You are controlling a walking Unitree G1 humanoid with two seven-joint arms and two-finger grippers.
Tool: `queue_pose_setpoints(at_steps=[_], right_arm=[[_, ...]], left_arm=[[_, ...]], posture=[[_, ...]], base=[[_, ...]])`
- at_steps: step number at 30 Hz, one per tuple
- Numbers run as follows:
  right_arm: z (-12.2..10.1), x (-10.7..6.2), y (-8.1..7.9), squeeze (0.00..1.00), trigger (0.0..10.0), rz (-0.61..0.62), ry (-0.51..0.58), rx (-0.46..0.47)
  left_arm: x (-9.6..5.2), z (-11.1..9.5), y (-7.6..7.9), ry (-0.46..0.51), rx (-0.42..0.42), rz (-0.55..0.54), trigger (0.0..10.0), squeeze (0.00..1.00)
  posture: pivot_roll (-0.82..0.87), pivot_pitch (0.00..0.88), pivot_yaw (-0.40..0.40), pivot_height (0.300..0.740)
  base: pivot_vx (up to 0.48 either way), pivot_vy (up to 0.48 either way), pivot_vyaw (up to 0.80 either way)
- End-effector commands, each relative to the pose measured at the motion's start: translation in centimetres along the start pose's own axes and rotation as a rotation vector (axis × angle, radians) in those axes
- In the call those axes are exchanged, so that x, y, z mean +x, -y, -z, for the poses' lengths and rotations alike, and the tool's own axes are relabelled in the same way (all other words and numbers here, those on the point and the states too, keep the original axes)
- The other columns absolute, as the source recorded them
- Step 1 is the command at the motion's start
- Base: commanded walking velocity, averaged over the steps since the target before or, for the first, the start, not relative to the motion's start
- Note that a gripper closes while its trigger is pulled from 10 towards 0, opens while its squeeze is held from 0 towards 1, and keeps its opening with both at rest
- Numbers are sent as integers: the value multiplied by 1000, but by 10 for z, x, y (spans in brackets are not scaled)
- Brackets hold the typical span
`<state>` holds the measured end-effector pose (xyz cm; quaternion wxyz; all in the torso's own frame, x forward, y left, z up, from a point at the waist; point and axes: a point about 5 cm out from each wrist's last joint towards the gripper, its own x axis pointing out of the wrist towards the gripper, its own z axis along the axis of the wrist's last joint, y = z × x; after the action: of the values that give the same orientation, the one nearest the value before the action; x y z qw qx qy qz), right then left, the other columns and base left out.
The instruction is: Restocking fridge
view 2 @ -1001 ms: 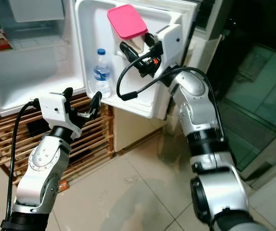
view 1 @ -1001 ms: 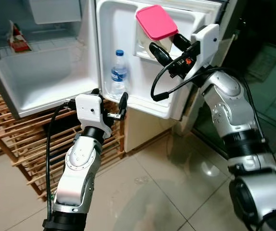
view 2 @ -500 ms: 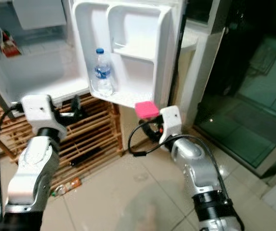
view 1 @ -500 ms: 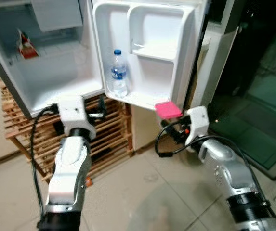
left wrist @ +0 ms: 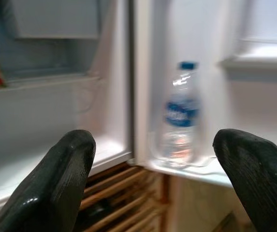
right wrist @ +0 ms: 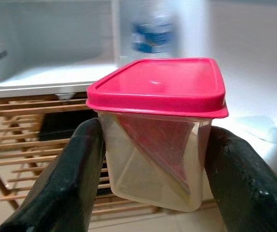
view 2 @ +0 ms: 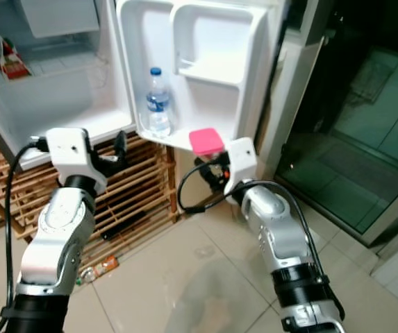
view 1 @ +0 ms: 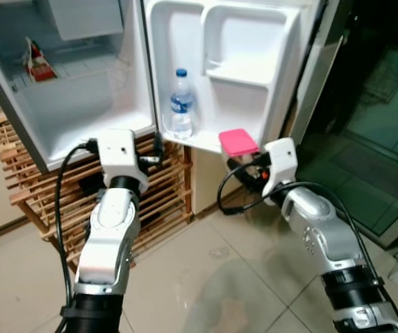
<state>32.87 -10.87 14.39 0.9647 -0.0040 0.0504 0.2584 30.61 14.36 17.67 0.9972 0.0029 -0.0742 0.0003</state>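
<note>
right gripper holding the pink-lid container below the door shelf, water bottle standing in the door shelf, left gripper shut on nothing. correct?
Not quite: the left gripper is open, not shut. The left wrist view shows its fingers spread wide with nothing between them. The rest holds: the right gripper grips the pink-lid container below the door shelf, and the water bottle stands in that shelf.

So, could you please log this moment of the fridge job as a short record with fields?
fridge: open, door swung wide
door shelf: one water bottle standing upright
fridge interior: red and white carton on the upper shelf
right gripper: shut on a clear container with a pink lid, held below the door's bottom edge
left gripper: open, holding nothing, pointing toward the bottle
under the fridge: wooden rack
</note>
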Motion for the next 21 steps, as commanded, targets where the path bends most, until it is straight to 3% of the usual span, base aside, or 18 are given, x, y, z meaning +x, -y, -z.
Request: queue_pose_setpoints(at_steps=[1, 8, 11, 12, 21], right_arm=[[-12, 3, 1, 0, 0, -10, 41, -40], [-11, 1, 7, 0, 0, 51, 39, 42], [-8, -4, 16, 0, 0, 181, 44, 143], [-5, -9, 25, 0, 0, 274, 46, 231], [2, -20, 35, 0, 0, 354, 32, 264]], left_arm=[[4, -3, 3, 9, 3, 22, 10000, 0], [8, 1, 12, -19, 4, 120, 10000, 0], [8, 2, 14, -20, 0, 144, 10000, 0], [8, 3, 15, -19, -5, 151, 10000, 0], [9, 3, 20, -10, -11, 190, 10000, 0]], posture=[[-98, 0, 13, 740], [-97, 0, 14, 740], [-103, 0, 20, 740], [-107, 0, 25, 740], [-126, 0, 39, 740]], base=[[424, 0, 0], [446, 0, 0], [458, 0, 0], [458, 0, 0], [406, 0, 0]])
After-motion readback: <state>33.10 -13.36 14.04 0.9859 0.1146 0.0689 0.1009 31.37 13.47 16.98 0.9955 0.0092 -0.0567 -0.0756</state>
